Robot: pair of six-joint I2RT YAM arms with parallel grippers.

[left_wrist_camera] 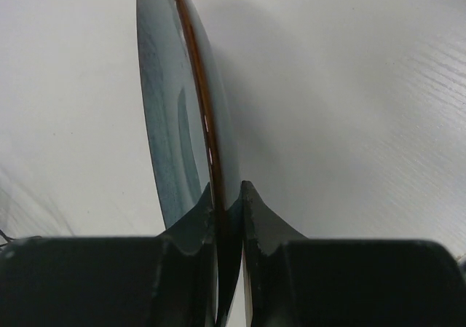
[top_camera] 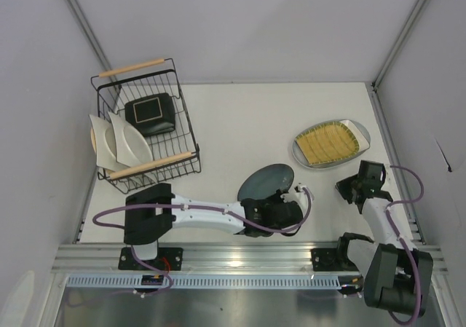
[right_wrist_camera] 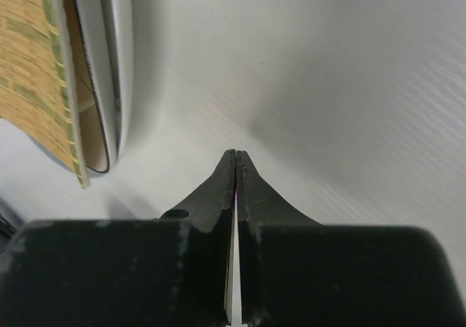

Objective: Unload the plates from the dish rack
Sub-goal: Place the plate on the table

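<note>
Being pinched at its rim by the left gripper [left_wrist_camera: 227, 196], the dark teal plate [left_wrist_camera: 175, 123] was held out beyond the fingertips, one jaw pressed on each face. Ahead and to the right of that gripper, the mustard ribbed plate [top_camera: 328, 143] was seen stacked on a grey plate [top_camera: 362, 134]. The right gripper [right_wrist_camera: 234, 156], jaws pressed together on nothing, was kept beside that stack, which lay ahead of its fingertips. Well to the left of the left gripper, the dish rack [top_camera: 156, 164] was found with a black-rimmed square plate [top_camera: 151, 113] and white plates [top_camera: 129, 143] in it.
</note>
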